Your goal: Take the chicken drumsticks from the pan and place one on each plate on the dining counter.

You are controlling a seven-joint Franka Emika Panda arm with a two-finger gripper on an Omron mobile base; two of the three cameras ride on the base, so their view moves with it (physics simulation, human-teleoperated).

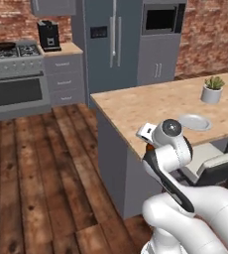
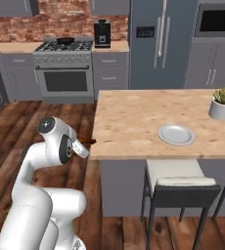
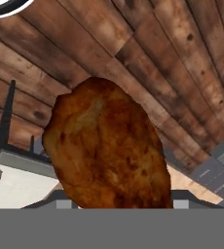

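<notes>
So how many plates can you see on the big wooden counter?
1 for sure: a grey plate on the counter, near the potted plant. A sliver at the left base view's right edge may be a second plate, too cut off to tell.

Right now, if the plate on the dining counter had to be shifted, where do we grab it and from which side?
Probably pinch the plate at its raised rim, stool side, coming from above: it lies flat on the dining counter, so nothing else offers purchase. The end effector is full with a drumstick.
</notes>
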